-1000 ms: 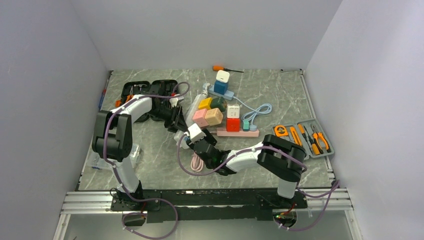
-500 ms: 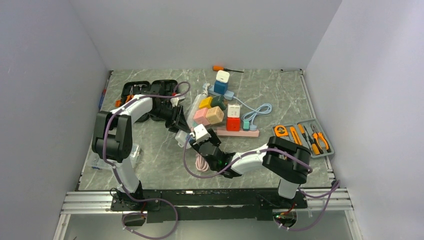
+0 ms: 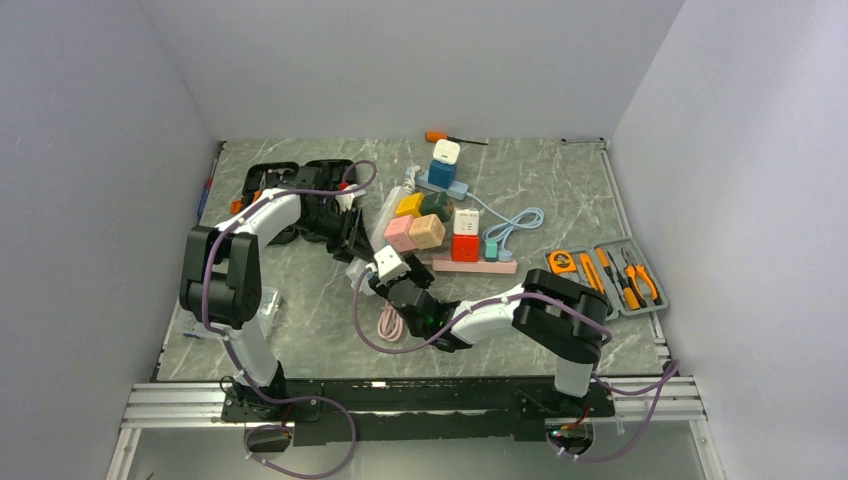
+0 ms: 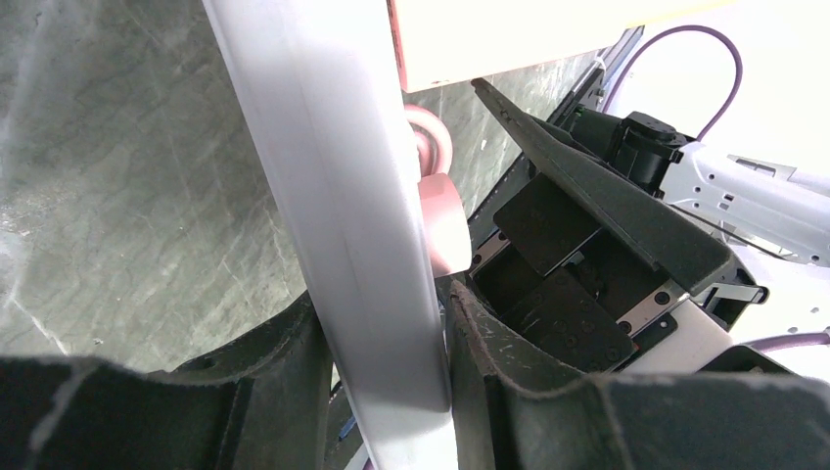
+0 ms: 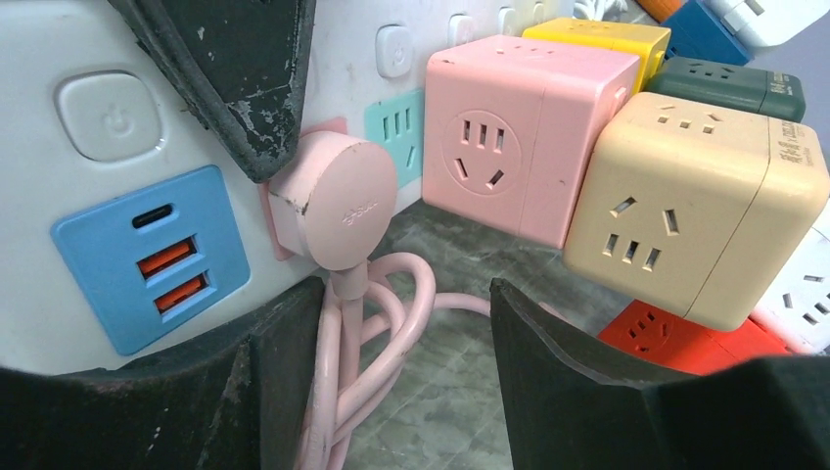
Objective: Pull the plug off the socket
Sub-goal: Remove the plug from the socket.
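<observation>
Left of centre on the table (image 3: 300,300), my left gripper (image 3: 350,238) is clamped on the white power strip (image 3: 383,220). The left wrist view shows the strip's edge pinched between both fingers (image 4: 274,392), so the base is braced.

The pink plug (image 5: 333,211) sits fully seated in the strip's pink socket plate, at about 10 o'clock from my right gripper (image 5: 396,304). A blue USB panel (image 5: 147,259) lies at 8 o'clock of the plug.

Right gripper: spread wide, holding nothing. Its fingers straddle the pink cable (image 5: 343,382), which leaves the plug toward 6 o'clock and loops on the table.

At 2 o'clock of the plug stand a pink cube socket (image 5: 519,147) and, further right, a beige cube socket (image 5: 685,215). They are near the plug but apart from it.

Handling judgement:
- The plug body looks like hard moulded plastic: round, smooth, light and probably a little slippery.
- Prong friction holds it, so I expect firm resistance and then a sudden release.
- The cable is soft, and pulling on it would strain the neck.
- Best hold is across the round body's flanks, close to the strip face, pulling straight out along the prongs.
- The strip seems light and would likely lift without the left clamp.
</observation>
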`<state>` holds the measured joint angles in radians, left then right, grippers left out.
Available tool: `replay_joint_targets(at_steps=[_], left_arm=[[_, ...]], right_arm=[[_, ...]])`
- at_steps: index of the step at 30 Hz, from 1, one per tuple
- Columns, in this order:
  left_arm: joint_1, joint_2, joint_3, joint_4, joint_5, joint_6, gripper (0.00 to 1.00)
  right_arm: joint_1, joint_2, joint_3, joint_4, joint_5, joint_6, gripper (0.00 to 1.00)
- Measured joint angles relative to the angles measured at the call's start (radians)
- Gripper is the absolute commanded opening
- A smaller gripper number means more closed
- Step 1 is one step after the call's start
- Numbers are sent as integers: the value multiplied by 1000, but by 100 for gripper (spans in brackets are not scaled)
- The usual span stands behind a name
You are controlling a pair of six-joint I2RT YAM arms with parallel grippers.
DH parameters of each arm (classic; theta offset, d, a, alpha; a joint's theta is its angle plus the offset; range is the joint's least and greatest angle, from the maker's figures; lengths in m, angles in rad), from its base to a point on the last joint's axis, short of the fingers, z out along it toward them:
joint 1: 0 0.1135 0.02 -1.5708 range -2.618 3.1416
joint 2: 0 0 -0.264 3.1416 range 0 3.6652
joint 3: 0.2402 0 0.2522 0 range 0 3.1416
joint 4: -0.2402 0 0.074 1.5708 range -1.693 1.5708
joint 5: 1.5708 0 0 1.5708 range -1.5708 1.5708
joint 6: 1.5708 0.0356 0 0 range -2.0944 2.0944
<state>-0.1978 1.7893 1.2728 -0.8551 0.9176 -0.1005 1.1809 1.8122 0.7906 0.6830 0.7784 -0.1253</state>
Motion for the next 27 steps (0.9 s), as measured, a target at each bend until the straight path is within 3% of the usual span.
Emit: replay_joint_targets(at_steps=[13, 19, 27], left_arm=[[2, -1, 0, 3, -3, 0, 20], [5, -4, 0, 18, -5, 0, 20], [5, -19, 3, 40, -22, -2, 18]], right_arm=[[-19, -1, 1, -7, -84, 18, 51], [-23, 11, 21, -13, -97, 10, 28], [-22, 24, 39, 16, -61, -28, 9]])
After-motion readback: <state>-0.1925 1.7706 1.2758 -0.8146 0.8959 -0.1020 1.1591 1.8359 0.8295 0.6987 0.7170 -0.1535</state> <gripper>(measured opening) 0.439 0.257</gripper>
